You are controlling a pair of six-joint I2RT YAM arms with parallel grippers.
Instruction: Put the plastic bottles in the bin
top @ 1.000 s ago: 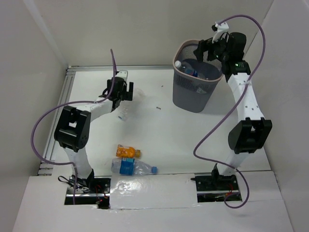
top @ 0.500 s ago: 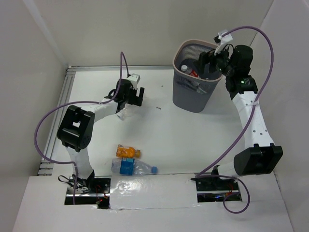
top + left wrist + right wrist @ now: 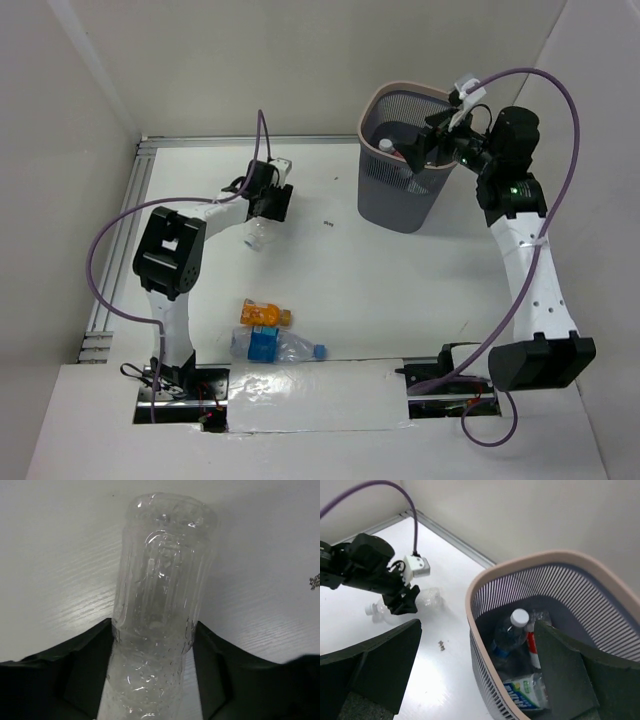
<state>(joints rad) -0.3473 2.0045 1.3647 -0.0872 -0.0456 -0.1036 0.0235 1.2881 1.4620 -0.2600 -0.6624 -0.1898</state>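
Top external view: toward the far-left corner of the bench (image 3: 340,280), the left gripper (image 3: 272,200) clamps a clear bottle (image 3: 258,232) lying on its side. The bottle's long axis runs diagonally, neck end toward the near-left and base toward the far-right. In the left wrist view both fingers (image 3: 75,675) press against its ribbed sides, and the base points away from the camera.

By the near edge, left of centre, an orange bottle (image 3: 264,315) and a blue-labelled bottle (image 3: 275,346) lie on their sides, just beside each other. Both lie lengthwise along that edge, and the blue cap points right.

Right of centre, at the far edge, the bin (image 3: 372,110) stands upright. Inside, a white-capped bottle (image 3: 512,630) leans cap-up among other bottles. The right gripper (image 3: 418,152) hangs over the bin's mouth, fingers spread wide and empty.
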